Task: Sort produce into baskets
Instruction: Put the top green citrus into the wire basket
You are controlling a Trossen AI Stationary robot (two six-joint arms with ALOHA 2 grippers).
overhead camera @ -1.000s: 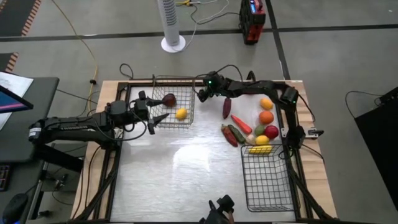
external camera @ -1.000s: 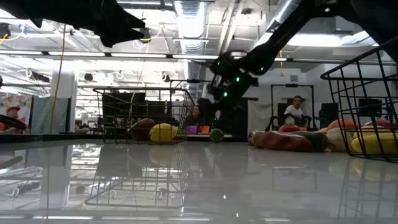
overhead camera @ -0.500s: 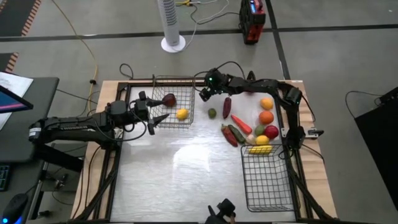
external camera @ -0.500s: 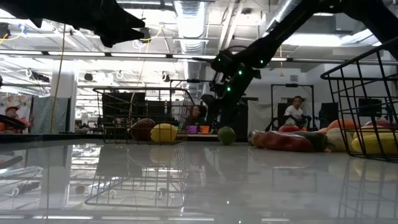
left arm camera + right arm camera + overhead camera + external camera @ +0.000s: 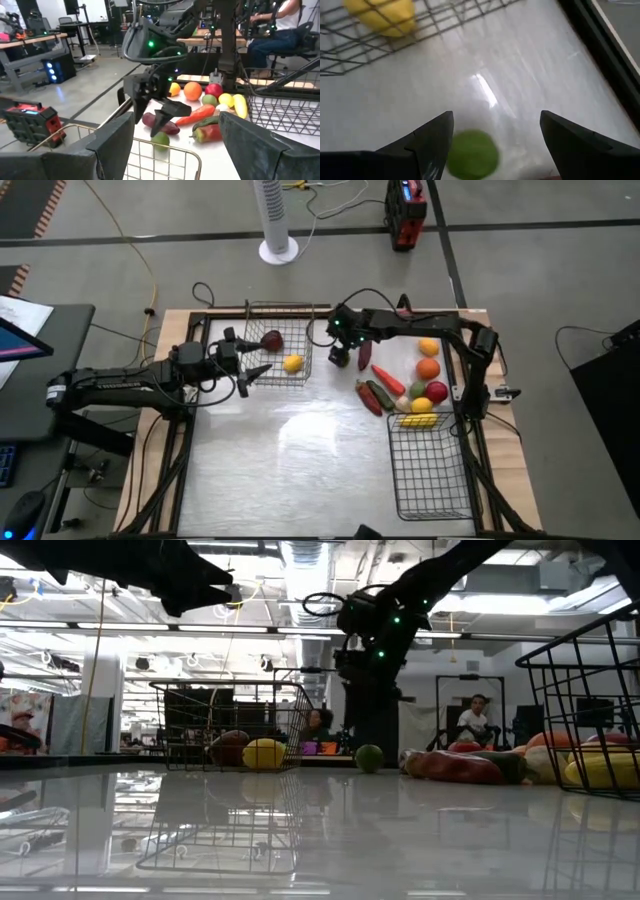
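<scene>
A small round green piece (image 5: pixel 472 154) lies on the table just right of the silvery basket (image 5: pixel 278 345); it also shows in the low view (image 5: pixel 369 757). My right gripper (image 5: pixel 155 112) is open and points down right above it, one finger to each side, touching nothing. My left gripper (image 5: pixel 252 363) is open and empty at the silvery basket's left wall. A maroon round piece (image 5: pixel 271 340) and a yellow one (image 5: pixel 291 363) lie in that basket. The black basket (image 5: pixel 430 470) stands at the near right.
A cluster of produce lies right of the green piece: a dark purple long one (image 5: pixel 365 352), a long red one (image 5: pixel 388 379), two orange ones (image 5: pixel 428 358), a red one (image 5: pixel 436 391), yellow ones (image 5: pixel 419 418) at the black basket's far end. People sit beyond the table.
My right gripper has gone from the table's far edge toward the near edge and turned to point down over the green piece. The green piece has rolled a short way along the table toward the near edge and now lies under the gripper.
</scene>
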